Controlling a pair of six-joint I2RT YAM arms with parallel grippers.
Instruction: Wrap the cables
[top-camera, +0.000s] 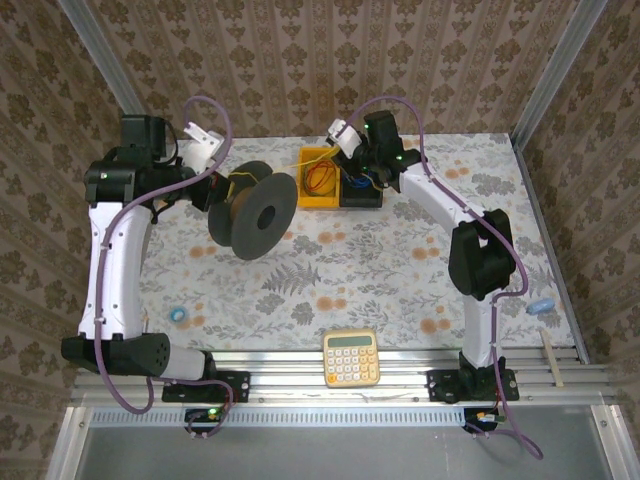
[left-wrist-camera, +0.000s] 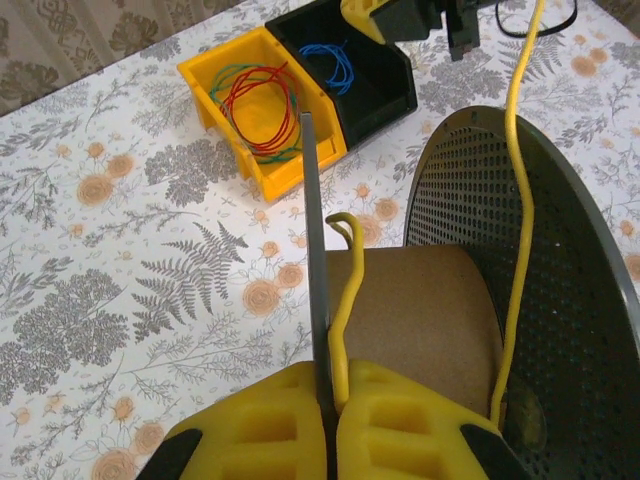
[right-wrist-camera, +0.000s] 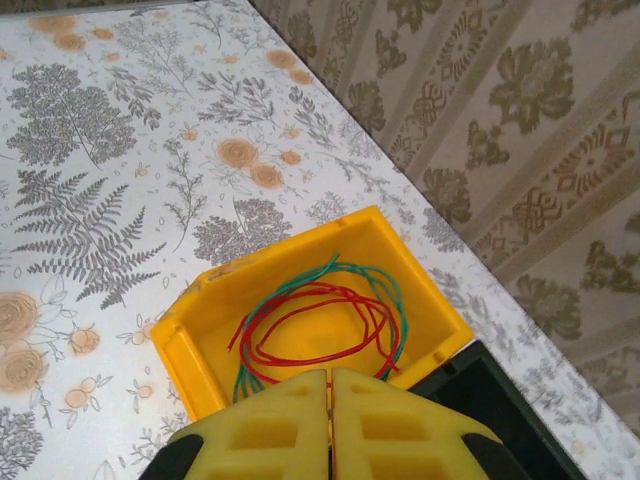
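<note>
The left gripper (left-wrist-camera: 330, 400) is pinched tight on the yellow cord (left-wrist-camera: 515, 200) at the spool (left-wrist-camera: 560, 250). The cord's far end is cut off. The right gripper (right-wrist-camera: 330, 400) is closed on the yellow cord above the yellow bin (right-wrist-camera: 190, 340).

Left wrist view: yellow cord (left-wrist-camera: 516, 200) exits top edge; other run disappears betw. pads of left gripper (left-wrist-camera: 330, 395). Spool flange (left-wrist-camera: 570, 330) cropped at right edge. Right wrist view: black bin (right-wrist-camera: 505, 405) cropped btm-right. Top view: blue item (top-camera: 180, 315) too small to ID.
</note>
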